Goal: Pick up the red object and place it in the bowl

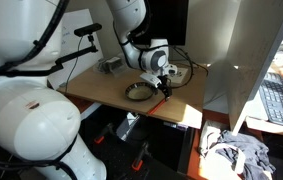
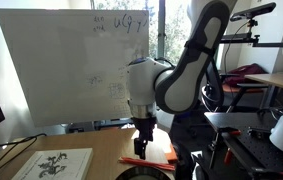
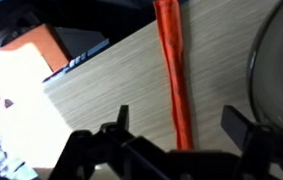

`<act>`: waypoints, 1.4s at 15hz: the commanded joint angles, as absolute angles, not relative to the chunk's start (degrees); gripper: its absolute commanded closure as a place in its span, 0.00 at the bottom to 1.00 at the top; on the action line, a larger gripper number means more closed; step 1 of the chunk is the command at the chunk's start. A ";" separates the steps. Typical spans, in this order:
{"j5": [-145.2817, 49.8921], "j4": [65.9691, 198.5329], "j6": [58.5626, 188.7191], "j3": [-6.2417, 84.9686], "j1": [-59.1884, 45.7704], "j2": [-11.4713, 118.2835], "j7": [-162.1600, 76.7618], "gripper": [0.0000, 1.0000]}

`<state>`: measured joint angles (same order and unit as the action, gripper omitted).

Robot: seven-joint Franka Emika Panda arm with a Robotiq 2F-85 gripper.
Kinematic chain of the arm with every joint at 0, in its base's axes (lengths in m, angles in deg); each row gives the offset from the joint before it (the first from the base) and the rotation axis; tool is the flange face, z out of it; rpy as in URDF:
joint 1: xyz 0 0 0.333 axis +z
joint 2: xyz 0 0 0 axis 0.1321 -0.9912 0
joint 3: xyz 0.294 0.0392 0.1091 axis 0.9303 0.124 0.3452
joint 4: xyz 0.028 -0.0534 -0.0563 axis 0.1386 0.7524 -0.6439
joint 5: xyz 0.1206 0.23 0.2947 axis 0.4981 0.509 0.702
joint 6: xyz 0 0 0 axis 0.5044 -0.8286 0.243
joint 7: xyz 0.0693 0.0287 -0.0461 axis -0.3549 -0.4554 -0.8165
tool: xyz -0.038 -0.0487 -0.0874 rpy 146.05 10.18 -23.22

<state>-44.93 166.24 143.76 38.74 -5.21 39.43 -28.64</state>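
Over by the edge of the wooden table [image 1: 101, 88], we've got the gripper [image 3: 176, 130] sitting low with its jaws spread wide. In the wrist view the two dark fingers [image 3: 116, 125] stand well apart, and the red object [image 3: 173, 70] runs right up the gap between them. Neither finger is touching it as far as we can see, so nothing's being held.

The red object is a thin, long red-orange strip lying flat on the wood. One end passes down between the fingers and the other reaches up to the table edge at the top of the wrist view. It's not in the bowl [image 3: 277, 75]. The bowl shows up as a curved dark rim at the right side of the wrist view, just beside the strip but apart from it.

In an exterior view the gripper [image 1: 165, 88] points down at the table, with the red object [image 1: 158, 101] below it near the edge and the bowl [image 1: 138, 98] right next to it. In an exterior view from low down, the gripper [image 2: 141, 150] hangs just over the red object [image 2: 129, 159], though we can't tell if the fingertips reach the wood. The bowl [image 2: 146, 174] is only a dark arc at the bottom edge there. A book [image 2: 56, 163] with a dark drawing lies farther along the table, and a whiteboard [image 2: 71, 65] stands behind it.
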 commanded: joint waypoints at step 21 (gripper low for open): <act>-43.04 158.37 145.33 41.62 -8.07 29.80 -38.28 0.80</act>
<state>-44.80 158.69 144.04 41.20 -7.32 30.62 -36.87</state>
